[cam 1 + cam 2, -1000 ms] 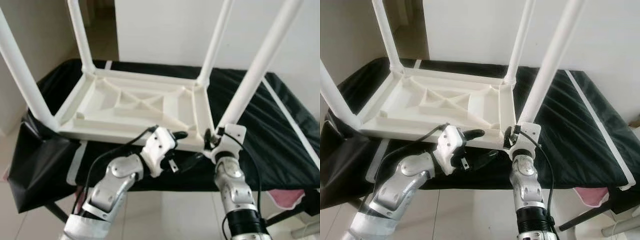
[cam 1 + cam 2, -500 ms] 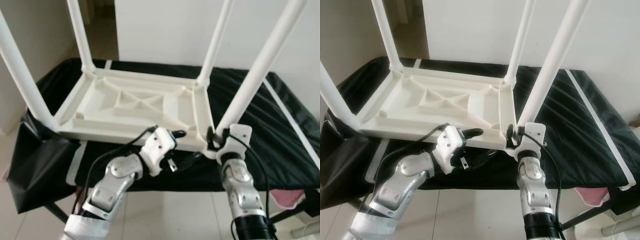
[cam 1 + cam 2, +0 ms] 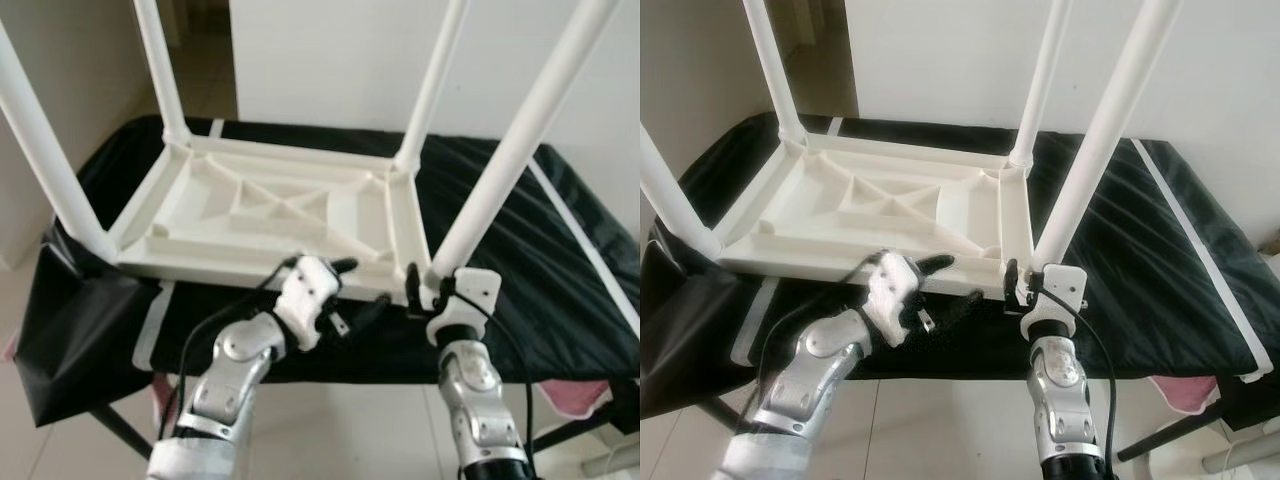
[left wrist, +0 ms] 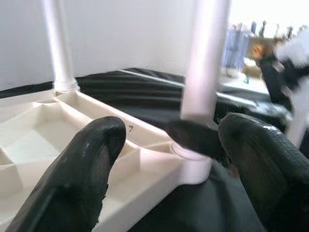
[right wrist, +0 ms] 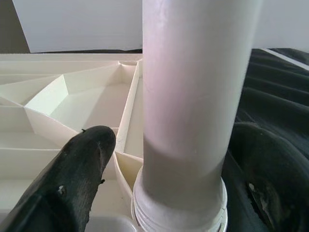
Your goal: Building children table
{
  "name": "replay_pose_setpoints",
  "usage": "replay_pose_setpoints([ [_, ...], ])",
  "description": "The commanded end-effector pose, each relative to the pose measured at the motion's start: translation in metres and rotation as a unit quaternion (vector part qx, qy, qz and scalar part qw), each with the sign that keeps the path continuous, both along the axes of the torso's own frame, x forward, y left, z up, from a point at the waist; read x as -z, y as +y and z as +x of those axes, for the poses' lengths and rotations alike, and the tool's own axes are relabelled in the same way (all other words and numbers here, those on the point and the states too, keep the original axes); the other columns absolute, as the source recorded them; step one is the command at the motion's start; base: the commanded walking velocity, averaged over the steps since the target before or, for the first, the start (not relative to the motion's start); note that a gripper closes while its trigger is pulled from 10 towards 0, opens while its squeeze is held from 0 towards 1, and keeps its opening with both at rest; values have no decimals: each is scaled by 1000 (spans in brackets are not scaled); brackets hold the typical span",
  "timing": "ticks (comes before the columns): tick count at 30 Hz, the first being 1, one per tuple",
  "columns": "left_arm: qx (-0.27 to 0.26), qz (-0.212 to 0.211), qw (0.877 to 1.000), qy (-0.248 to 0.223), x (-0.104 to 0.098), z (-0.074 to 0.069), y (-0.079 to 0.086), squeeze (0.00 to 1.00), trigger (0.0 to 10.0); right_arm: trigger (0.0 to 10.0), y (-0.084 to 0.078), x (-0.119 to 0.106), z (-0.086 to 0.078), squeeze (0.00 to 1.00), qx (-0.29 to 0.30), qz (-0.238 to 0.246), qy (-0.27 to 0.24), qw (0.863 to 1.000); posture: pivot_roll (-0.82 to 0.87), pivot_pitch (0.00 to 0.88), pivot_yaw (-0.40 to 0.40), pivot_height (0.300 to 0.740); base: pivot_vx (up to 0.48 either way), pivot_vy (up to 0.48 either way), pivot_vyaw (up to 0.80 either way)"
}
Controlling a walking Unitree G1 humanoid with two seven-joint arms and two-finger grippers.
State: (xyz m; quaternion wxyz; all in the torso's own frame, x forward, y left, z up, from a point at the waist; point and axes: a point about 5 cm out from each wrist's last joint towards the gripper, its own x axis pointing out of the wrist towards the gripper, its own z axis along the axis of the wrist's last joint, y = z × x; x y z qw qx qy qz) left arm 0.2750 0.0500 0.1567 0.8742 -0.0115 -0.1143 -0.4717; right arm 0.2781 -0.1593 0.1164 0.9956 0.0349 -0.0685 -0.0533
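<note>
Bright, even daylight, soft shadows; head views slightly soft, left wrist view's background blurred.

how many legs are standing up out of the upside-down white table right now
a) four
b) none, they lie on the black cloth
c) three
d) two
a) The upturned table top carries one upright white leg at each corner: far left, far right, near left and near right, the last with the right gripper at its base.

White wall, pale tiled floor
</note>
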Motion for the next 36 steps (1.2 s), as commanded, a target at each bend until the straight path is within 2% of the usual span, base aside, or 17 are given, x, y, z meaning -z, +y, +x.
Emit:
replay_pose_setpoints([
  [1, -208, -67, 975, 50, 4, 16, 17, 0, 10000, 10000, -1, 4, -5, 0, 11, 0, -2, 1000, -13, 27, -72, 740, 0, 0, 0],
  [3, -234, -60, 969, 58, 11, 18, 17, 0, 10000, 10000, 2, 5, -7, 0, 14, 7, -3, 1000, -17, 32, -68, 740, 0, 0, 0],
  [6, -242, -70, 965, 73, 14, 18, 15, 0, 10000, 10000, 5, 6, -9, 0, 17, 17, -3, 1000, -19, 36, -65, 740, 0, 0, 0],
  [8, -265, -95, 955, 96, 15, 21, 16, 0, 10000, 10000, 5, 8, -12, 0, 23, 31, 3, 999, -21, 40, -65, 740, 0, 0, 0],
  [13, -292, -93, 947, 101, 16, 24, 19, 0, 10000, 10000, 4, 11, -14, 0, 26, 45, 14, 999, -25, 42, -59, 740, 0, 0, 0],
  [16, -310, -106, 936, 132, 21, 24, 19, 0, 10000, 10000, 10, 13, -16, 0, 10, 50, 23, 998, -30, 48, -55, 740, 0, 0, 0],
  [20, -312, -106, 935, 134, 22, 23, 17, 0, 10000, 10000, 12, 15, -16, 0, 10, 52, 29, 998, -30, 47, -54, 740, 0, 0, 0],
  [24, -306, -105, 938, 120, 22, 18, 13, 0, 10000, 10000, 20, 13, -18, 0, -11, 53, 27, 998, -27, 48, -50, 740, 0, 0, 0],
  [30, -301, -114, 938, 130, 24, 16, 12, 0, 10000, 10000, 22, 13, -20, 0, -12, 39, 33, 999, -26, 50, -49, 740, 0, 0, 0],
  [33, -277, -127, 942, 144, 25, 12, 8, 0, 10000, 10000, 22, 14, -22, 0, -20, 29, 37, 999, -26, 47, -52, 740, 0, 0, 0],
  [36, -275, -122, 944, 139, 24, 11, 6, 0, 10000, 10000, 20, 13, -23, 0, -16, 27, 35, 999, -27, 49, -53, 740, 0, 0, 0],
])
